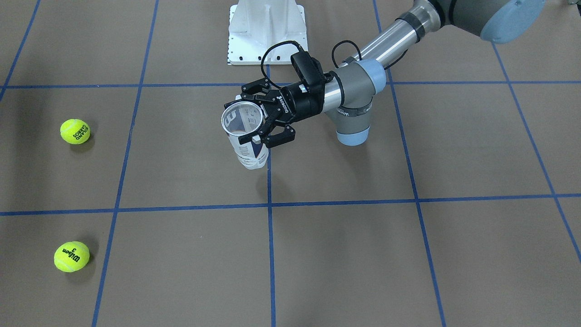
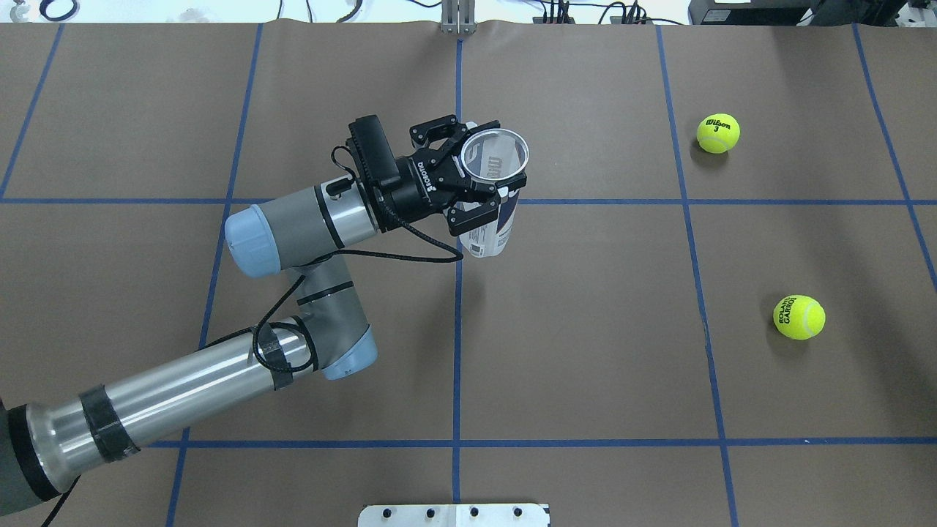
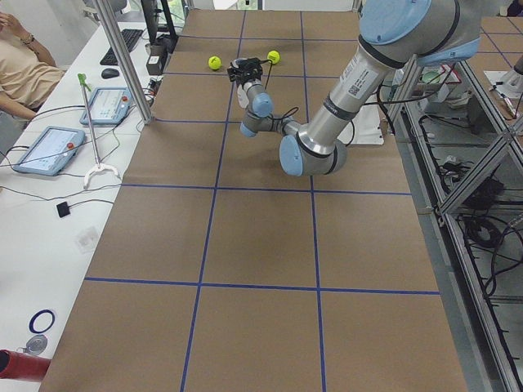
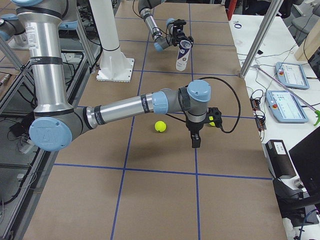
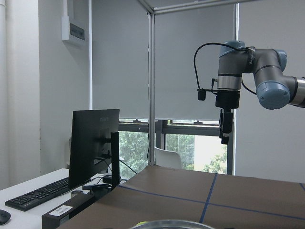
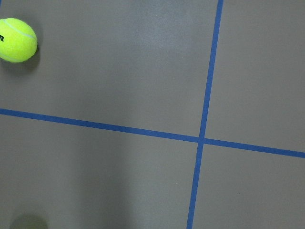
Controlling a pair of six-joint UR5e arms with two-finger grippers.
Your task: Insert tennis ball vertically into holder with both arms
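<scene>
We're pinching the clear plastic tennis-ball can (image 2: 489, 233) in our left black two-finger gripper (image 2: 489, 162), keeping it upright near mid-table, mouth up for a vertical drop. Our right gripper (image 4: 194, 139) is hovering by the yellow-green tennis balls (image 2: 718, 133); whether it's spread, we cannot tell.

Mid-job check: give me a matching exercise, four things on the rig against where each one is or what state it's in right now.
Things:
1. holder
2. Wilson ball
3. Roland Garros ball
4. right hand

States:
A. on the table, nearer the robot's base
B. above the table, pointing straight down
C. held upright in the left hand, mouth up
D. on the table, farther from the base

Pairs: 1-C, 2-D, 3-A, 4-B
</scene>
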